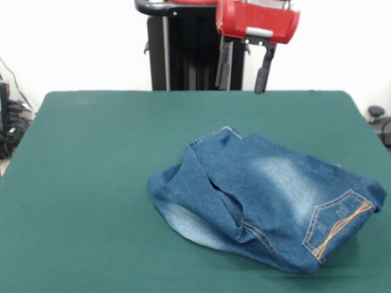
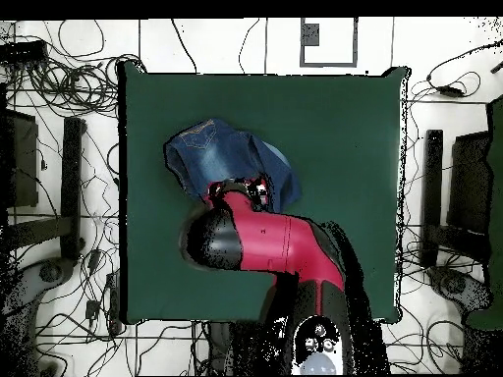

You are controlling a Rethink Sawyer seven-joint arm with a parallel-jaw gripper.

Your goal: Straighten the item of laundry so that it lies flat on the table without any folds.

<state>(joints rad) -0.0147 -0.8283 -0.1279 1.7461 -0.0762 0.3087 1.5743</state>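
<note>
A: Front view first. Where is the laundry?

B: The jeans (image 1: 269, 207) lie bunched in a rounded heap on the green worktop (image 1: 91, 183), toward the near right part of it in that view. The cloth is folded over itself, with one flap lapping across the middle, a faded whitish patch on top, and a back pocket (image 1: 339, 223) with orange stitching at the right end.

A: And from overhead?

B: There the same heap (image 2: 221, 157) sits left of the worktop's middle (image 2: 344, 128), toward its far side, well inside every edge.

A: Where are you?

B: My fingers (image 1: 243, 70) hang high over the far side of the worktop, clear of the denim. They stand apart, with nothing between them. Overhead, my red and black arm (image 2: 265, 241) reaches out over the worktop and covers the near edge of the jeans.
</note>
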